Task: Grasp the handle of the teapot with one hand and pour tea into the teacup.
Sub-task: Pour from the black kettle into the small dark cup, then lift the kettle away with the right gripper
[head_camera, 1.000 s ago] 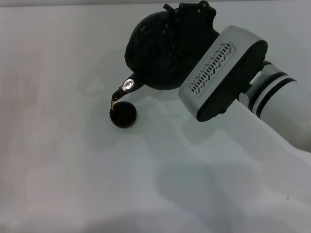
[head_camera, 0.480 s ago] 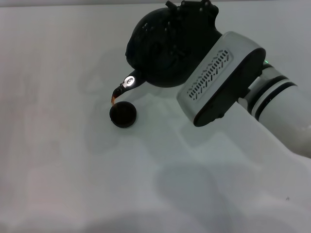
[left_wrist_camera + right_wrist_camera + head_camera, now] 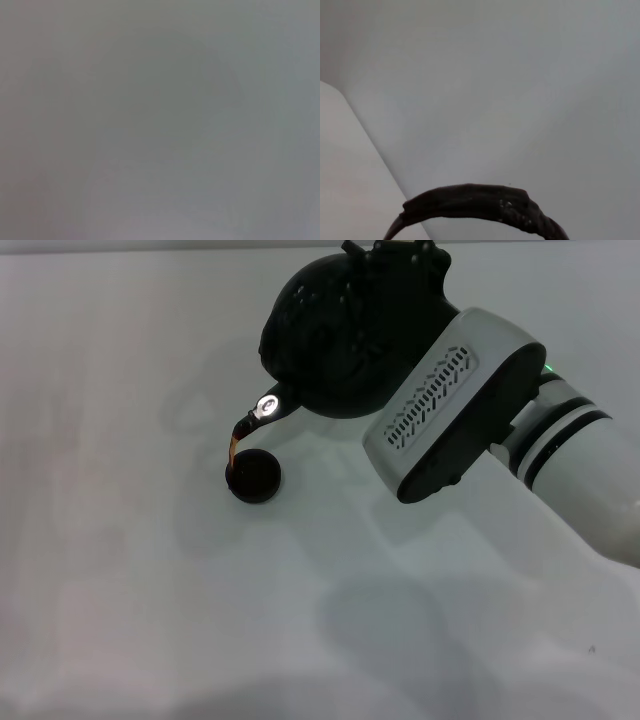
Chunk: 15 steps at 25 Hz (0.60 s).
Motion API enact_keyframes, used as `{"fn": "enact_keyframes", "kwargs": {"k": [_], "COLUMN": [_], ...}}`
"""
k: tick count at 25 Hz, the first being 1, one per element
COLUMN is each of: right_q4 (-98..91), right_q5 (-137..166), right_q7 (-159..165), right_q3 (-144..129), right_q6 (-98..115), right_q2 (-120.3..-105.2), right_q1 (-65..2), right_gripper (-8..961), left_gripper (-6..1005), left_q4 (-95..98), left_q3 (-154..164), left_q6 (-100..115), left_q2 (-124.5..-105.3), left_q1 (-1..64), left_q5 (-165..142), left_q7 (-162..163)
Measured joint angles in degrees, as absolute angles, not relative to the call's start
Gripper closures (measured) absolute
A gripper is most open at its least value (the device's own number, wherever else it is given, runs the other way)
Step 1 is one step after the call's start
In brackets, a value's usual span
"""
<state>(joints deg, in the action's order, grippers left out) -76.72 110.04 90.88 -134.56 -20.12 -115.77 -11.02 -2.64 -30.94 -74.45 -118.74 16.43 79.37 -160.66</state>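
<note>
In the head view you see the teapot (image 3: 325, 340), a large round matte-black pot, held off the table (image 3: 150, 620) at about 12 o'clock and tipped toward 8 o'clock. Its short curved spout (image 3: 252, 422) carries a small silvery cap, and a thin amber stream of tea (image 3: 232, 452) falls from the spout tip into the teacup (image 3: 254, 476). The teacup is a tiny, low, dark round cup without a handle, standing on the table just below the spout, left of centre. The right gripper (image 3: 395, 260) sits at the top of the teapot, at the end of the white right arm entering from 3 o'clock; you cannot tell from these views how its fingers are set. In the right wrist view, note the handle (image 3: 485, 205), a thick black arch with a wrapped, ribbed surface. The left wrist view shows only a blank grey surface.
</note>
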Motion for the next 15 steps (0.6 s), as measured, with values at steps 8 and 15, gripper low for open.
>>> {"fn": "enact_keyframes", "kwargs": {"k": [8,15], "right_q4": [-76.70,-76.14], "right_q5": [110.04,110.03], "right_q7": [90.79,90.76], "right_q3": [-134.46,-134.39], "right_q6": [-20.41,-20.74], "right_q2": [-115.75,-115.69], "right_q1": [-11.02,-11.10], "right_gripper": [834,834], "left_gripper": [139,139], "left_q4": [-2.64,-2.64], "left_q3": [-31.03,-31.12], "left_q6": [-74.43,-74.44], "left_q2": [-118.66,-118.65], "left_q1": [16.64,16.84], "left_q5": [79.39,79.48], "left_q7": [-160.66,-160.67]}}
